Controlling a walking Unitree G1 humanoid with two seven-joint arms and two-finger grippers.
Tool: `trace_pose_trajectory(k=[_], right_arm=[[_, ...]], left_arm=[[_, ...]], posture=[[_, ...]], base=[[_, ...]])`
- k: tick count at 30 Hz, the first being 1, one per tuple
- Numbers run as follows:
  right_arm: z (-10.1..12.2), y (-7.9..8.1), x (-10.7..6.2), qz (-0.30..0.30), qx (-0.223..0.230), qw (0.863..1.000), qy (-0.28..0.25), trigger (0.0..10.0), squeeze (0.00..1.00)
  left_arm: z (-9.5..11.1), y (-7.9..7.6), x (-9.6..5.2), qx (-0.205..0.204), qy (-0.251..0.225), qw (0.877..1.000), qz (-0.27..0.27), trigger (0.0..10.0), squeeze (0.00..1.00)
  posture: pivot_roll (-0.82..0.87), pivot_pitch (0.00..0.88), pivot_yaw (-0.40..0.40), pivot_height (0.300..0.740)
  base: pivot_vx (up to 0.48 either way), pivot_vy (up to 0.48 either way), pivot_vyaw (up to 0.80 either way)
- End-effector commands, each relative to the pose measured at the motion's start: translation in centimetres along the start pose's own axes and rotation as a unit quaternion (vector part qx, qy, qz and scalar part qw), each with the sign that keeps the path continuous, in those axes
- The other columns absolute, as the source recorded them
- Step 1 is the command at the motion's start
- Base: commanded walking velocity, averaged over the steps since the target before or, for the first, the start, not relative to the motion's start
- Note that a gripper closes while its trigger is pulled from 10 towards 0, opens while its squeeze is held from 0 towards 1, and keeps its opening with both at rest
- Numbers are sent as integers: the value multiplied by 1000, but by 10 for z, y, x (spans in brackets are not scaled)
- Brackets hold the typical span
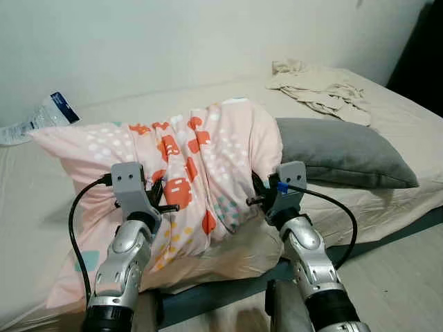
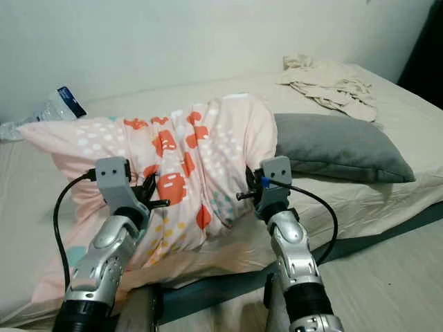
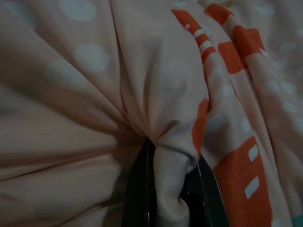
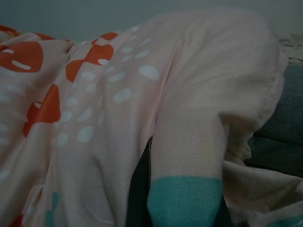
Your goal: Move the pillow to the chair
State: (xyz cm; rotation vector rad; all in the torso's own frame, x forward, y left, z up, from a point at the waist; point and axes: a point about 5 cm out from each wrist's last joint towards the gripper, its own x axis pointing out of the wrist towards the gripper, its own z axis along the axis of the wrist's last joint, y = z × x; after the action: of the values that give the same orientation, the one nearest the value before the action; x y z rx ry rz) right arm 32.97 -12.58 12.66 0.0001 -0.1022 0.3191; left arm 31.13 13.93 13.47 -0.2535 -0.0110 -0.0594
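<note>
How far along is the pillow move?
Gripping looks done: the left pincer and right pincer are each shut on a fold of the pink pillow. It still rests on the bed beside the grey pillow. Lifting and carrying it to the chair remain.

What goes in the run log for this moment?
stage: grasp | left hand: shut on pink pillow | right hand: shut on pink pillow | pillow: on bed, beside grey pillow

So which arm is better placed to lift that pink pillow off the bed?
Neither alone, probably both. The left gripper pinches a fold of the pink pillow, and the right gripper grips its other side, so they can likely lift together.
</note>
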Motion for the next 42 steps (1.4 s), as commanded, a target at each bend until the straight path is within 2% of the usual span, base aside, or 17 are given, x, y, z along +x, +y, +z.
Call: trace_pose_trajectory(k=[1, 2, 4, 5, 12, 16, 31, 39, 42], right_arm=[[-9, 19, -1, 41, 6, 999, 24, 10000, 0], [-9, 19, -1, 41, 6, 999, 24, 10000, 0], [-9, 19, -1, 42, 6, 999, 24, 10000, 0], [-8, 20, -1, 42, 6, 999, 23, 10000, 0], [-10, 24, -2, 44, 6, 999, 24, 10000, 0], [-11, 26, -3, 47, 8, 999, 25, 10000, 0], [-9, 26, -2, 46, 6, 999, 23, 10000, 0], [-8, 24, -5, 45, 7, 999, 19, 10000, 0], [-7, 22, -5, 46, 5, 999, 21, 10000, 0]], left_arm=[[-11, -19, -5, 10, 39, 998, -55, 10000, 0], [-11, -19, -5, 10, 39, 998, -55, 10000, 0], [-15, -18, -4, 39, 63, 996, -46, 10000, 0], [-15, -19, -4, 50, 58, 996, -49, 10000, 0], [-22, -27, -6, 73, 62, 991, -89, 10000, 0], [-27, -27, -8, 92, 65, 990, -82, 10000, 0], [-21, -17, -3, 96, 62, 992, -59, 10000, 0], [-23, -15, -7, 105, 57, 991, -62, 10000, 0], [-23, -16, -9, 96, 58, 991, -73, 10000, 0]], posture=[[32, 74, 18, 552], [32, 74, 18, 552], [33, 70, 21, 562], [35, 69, 21, 567], [43, 62, 19, 587], [42, 62, 17, 607], [41, 81, 12, 672], [33, 88, 9, 707], [35, 91, 9, 722]], base=[[0, 0, 0], [0, 0, 0], [0, 0, 0], [0, 0, 0], [0, 0, 0], [0, 0, 0], [0, 0, 0], [0, 0, 0], [0, 0, 0]])
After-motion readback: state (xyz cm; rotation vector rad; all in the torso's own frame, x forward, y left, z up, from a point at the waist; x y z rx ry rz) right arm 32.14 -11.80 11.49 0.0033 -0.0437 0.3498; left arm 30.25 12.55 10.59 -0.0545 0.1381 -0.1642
